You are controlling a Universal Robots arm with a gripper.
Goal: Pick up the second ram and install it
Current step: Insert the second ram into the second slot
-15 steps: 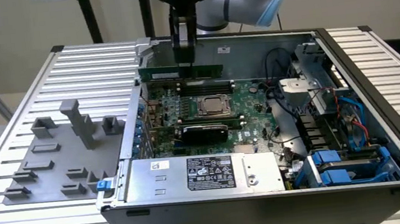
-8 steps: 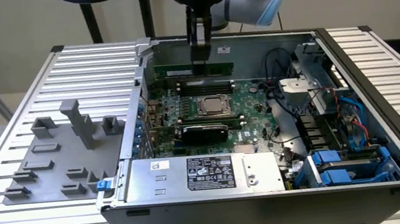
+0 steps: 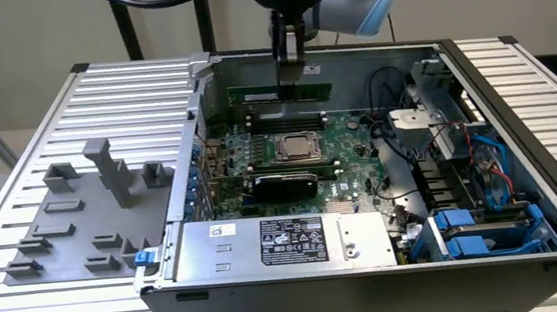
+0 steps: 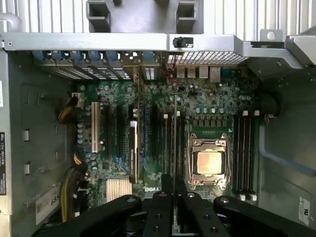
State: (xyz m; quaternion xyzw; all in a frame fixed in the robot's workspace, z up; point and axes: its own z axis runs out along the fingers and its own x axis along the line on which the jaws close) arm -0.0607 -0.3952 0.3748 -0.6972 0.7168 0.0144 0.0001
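Green second ram (image 3: 282,92) is clamped between the jaws. It hangs low over the far part of the motherboard (image 3: 350,136), lengthwise above the long black slots (image 4: 166,140) just beside the CPU socket (image 3: 296,146). Judged risk: a slight tilt or sideways offset would bring the stick's lower edge onto a slot wall or end latch. Pressing down then could jam or bend it, or make it slip in the grip.

Exterior view sits high, angled down over the whole open computer case (image 3: 305,294); wrist view stares straight down, close in; both catch the motherboard (image 3: 347,131) (image 4: 212,106) and processor (image 3: 299,146) (image 4: 209,163).
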